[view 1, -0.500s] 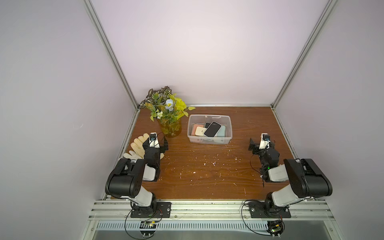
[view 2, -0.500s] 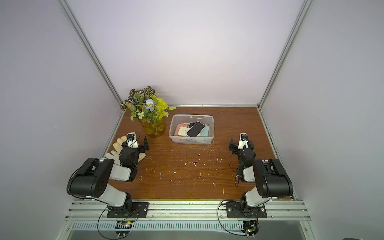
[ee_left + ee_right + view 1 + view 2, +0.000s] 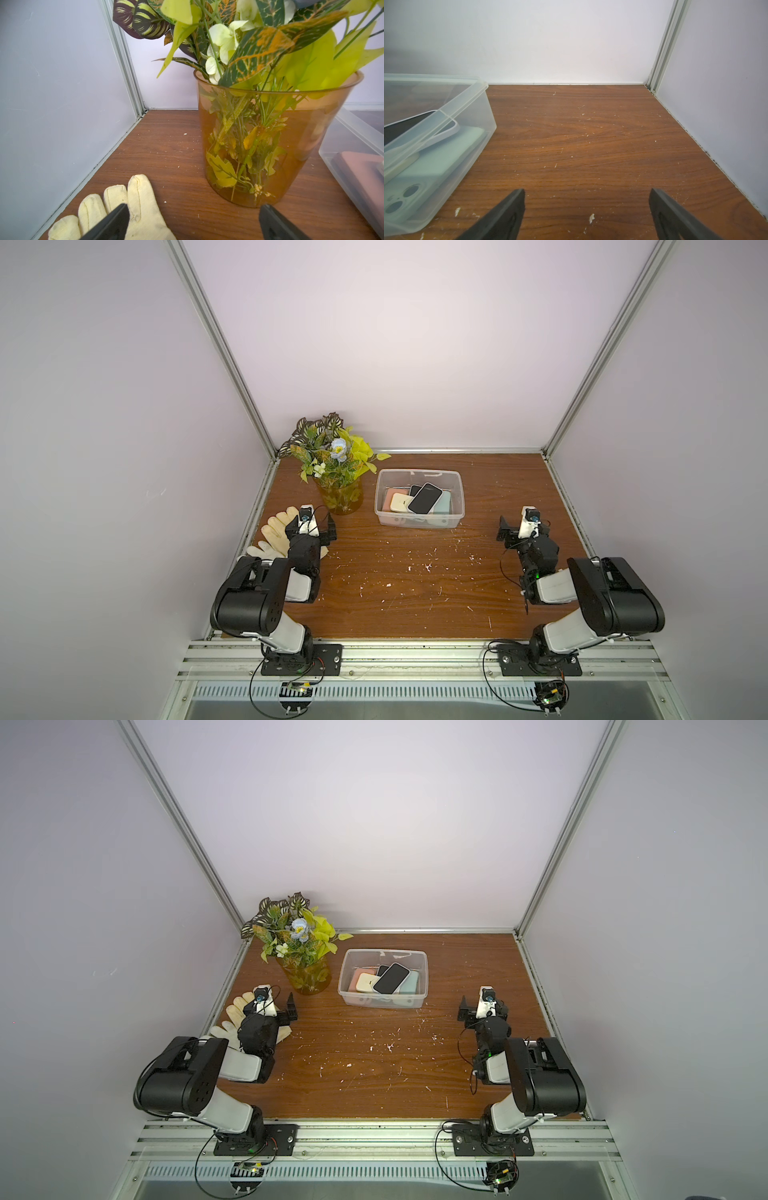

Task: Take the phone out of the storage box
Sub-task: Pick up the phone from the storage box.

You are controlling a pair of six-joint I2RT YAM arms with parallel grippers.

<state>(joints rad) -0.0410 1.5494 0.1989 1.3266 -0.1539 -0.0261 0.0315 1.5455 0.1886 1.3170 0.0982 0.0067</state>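
Soft, even light fills the enclosure. In both top views the back wall (image 3: 399, 348) glows brightest at centre frame and greys toward the corners. Shadows on the counter (image 3: 415, 597) are faint. Wrist views are sharp: the storage box (image 3: 481, 116) shows a mild sheen, and the amber vase (image 3: 270, 145) glows translucent.

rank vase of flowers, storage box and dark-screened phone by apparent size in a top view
Largest: vase of flowers (its height brings it nearer the camera)
Then: storage box
Smallest: dark-screened phone
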